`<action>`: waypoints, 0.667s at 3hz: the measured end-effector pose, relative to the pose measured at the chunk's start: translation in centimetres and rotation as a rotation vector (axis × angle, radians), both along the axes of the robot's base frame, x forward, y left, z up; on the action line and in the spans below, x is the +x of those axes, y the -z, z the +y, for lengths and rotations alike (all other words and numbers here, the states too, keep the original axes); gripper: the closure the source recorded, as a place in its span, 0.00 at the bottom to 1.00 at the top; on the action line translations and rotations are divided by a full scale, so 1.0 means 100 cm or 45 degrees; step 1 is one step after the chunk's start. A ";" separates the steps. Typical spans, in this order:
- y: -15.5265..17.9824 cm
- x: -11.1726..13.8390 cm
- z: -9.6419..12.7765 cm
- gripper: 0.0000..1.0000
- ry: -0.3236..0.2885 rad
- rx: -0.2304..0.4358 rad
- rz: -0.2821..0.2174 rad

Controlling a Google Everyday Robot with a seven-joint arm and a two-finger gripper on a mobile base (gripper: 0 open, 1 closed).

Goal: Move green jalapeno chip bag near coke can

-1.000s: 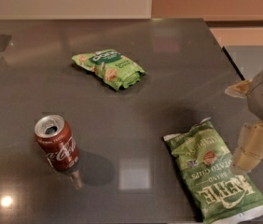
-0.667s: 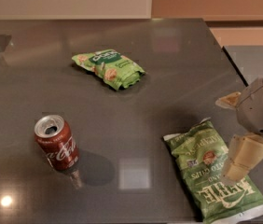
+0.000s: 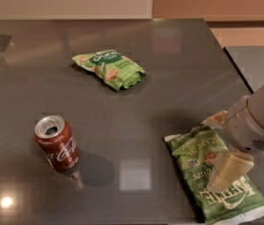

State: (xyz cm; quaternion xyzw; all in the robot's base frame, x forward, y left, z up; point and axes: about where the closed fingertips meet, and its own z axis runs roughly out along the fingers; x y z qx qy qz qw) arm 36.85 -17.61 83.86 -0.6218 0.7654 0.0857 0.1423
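Pincer [image 3: 215, 153]: spread, has dropped over green jalapeno chip bag [image 3: 193, 158]; grasp imminent; coke can [image 3: 57, 144] well apart across tabletop [image 3: 179, 69].

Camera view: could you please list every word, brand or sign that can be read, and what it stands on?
"Coca-Cola": white script on the small red can.
"KETTLE": large white letters on the long green chip bag, under the open gripper at the right; in its smaller lettering "JALAPEÑO" and "CHIPS" can be made out.
White lettering on the dark green label of the smaller light-green snack bag: too blurred to read.
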 end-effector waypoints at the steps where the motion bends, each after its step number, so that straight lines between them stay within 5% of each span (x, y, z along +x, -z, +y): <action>1: 0.005 -0.001 -0.001 0.39 -0.002 -0.007 -0.002; 2: -0.001 0.001 0.002 0.64 -0.007 -0.007 -0.010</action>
